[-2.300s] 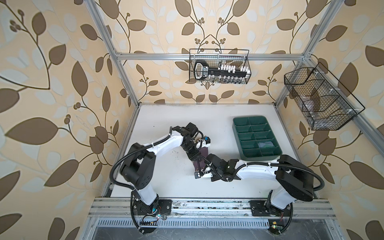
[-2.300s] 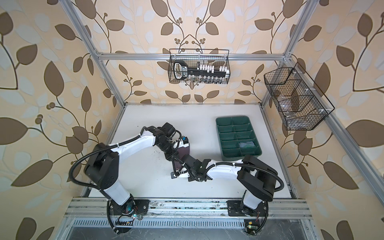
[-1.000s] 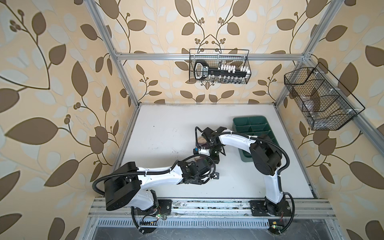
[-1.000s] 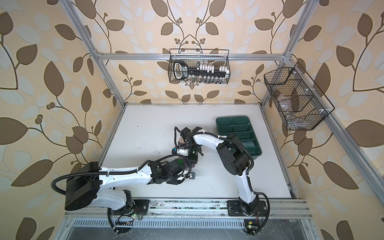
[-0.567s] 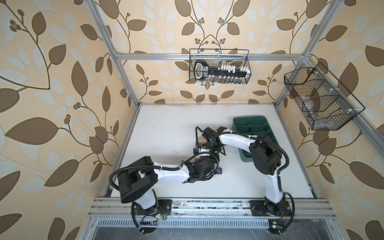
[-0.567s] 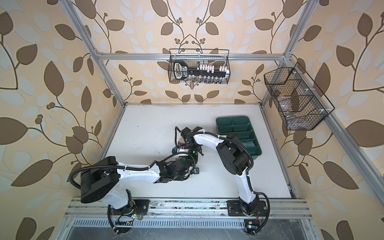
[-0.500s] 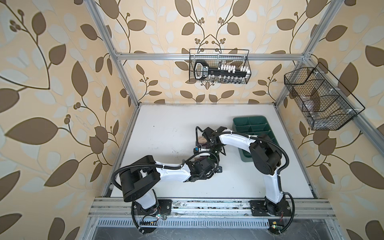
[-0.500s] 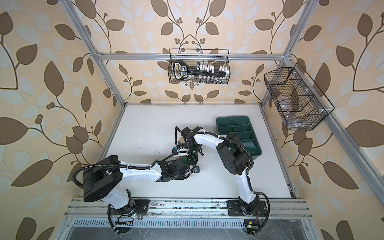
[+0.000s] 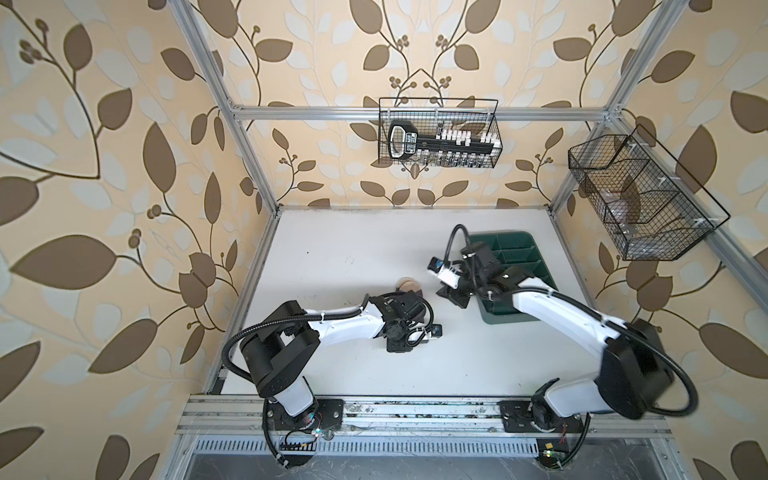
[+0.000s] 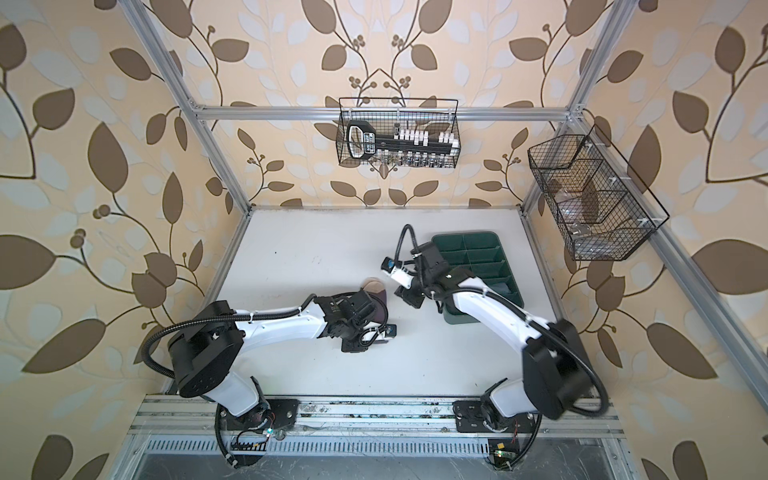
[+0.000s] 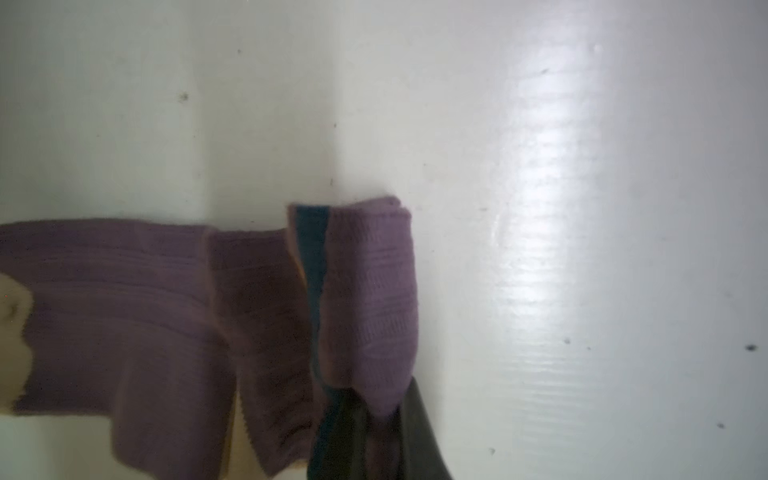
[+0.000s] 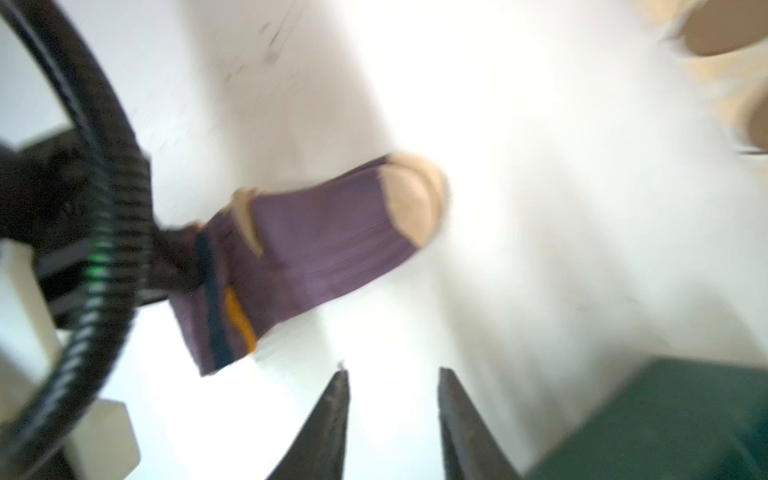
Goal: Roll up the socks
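Top views: the right gripper (image 9: 451,296) has let go of the purple sock (image 10: 383,303) near its cuff end and has pulled back beside the green tray (image 9: 505,235). The left gripper (image 10: 374,318) has come in over the cuff end. The sock lies mid-surface (image 9: 353,257), between the two arms.

Left wrist view: the left gripper (image 11: 380,411) is clamped on the folded cuff of the sock (image 11: 370,291), with the navy stripe showing and one turn started.

Right wrist view: the right gripper (image 12: 390,374), jaws apart and holding nothing, hangs clear of the sock (image 12: 316,245), whose toe lies flat and free.

It looks as if the hold has passed to the left arm, so rolling toward the toe can proceed. I cannot make out the second sock.
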### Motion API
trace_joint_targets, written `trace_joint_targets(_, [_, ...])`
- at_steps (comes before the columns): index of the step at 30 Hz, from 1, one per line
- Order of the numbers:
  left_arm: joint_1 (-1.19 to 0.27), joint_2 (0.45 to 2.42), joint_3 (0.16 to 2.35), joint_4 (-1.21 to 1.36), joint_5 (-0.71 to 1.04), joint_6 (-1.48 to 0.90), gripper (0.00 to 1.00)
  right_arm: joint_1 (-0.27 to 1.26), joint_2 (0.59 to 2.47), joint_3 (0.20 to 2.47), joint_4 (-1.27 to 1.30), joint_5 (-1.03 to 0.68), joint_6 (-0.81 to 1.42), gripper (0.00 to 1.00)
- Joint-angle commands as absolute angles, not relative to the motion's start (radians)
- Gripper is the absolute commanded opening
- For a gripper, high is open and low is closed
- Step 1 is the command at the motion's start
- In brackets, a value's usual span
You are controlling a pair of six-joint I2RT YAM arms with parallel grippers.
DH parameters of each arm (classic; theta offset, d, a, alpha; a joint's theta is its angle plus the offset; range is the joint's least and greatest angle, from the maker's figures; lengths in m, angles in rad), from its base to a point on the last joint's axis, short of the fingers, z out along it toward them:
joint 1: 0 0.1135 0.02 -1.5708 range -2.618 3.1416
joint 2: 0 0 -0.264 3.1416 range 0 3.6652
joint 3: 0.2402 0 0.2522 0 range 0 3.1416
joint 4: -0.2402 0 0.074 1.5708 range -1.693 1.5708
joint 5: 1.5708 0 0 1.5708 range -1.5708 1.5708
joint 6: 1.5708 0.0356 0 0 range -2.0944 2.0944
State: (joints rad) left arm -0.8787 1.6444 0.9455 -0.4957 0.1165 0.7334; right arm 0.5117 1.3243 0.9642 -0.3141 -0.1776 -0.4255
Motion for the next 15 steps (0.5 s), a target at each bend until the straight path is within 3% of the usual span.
trace_joint_targets(1, [-0.835, 1.724, 1.022, -0.715, 0.316, 0.759, 0.01, 0.465, 1.085, 0.84, 0.012, -0.159, -0.197, 0.98])
trace_joint_targets(4, [-0.781, 1.775, 1.105, -0.789, 0.406, 0.761, 0.0, 0.41, 0.905, 0.696, 0.211, -0.339, -0.062, 1.0])
trace_joint_targets(8, [-0.732, 1.811, 1.154, -0.826, 0.469, 0.758, 0.0, 0.419, 0.766, 0.521, 0.429, -0.372, 0.125, 1.0])
trace_joint_targets(11, [-0.714, 1.839, 1.187, -0.848, 0.484, 0.75, 0.02, 0.463, 0.731, 0.515, 0.275, -0.466, 0.027, 1.0])
trace_joint_targets(13, [-0.698, 1.866, 1.218, -0.87, 0.498, 0.745, 0.03, 0.57, 0.724, 0.543, 0.051, -0.361, -0.187, 1.0])
trace_joint_targets(15, [-0.678, 1.896, 1.251, -0.892, 0.511, 0.737, 0.03, 0.781, 0.757, 0.555, -0.088, -0.089, -0.372, 0.99])
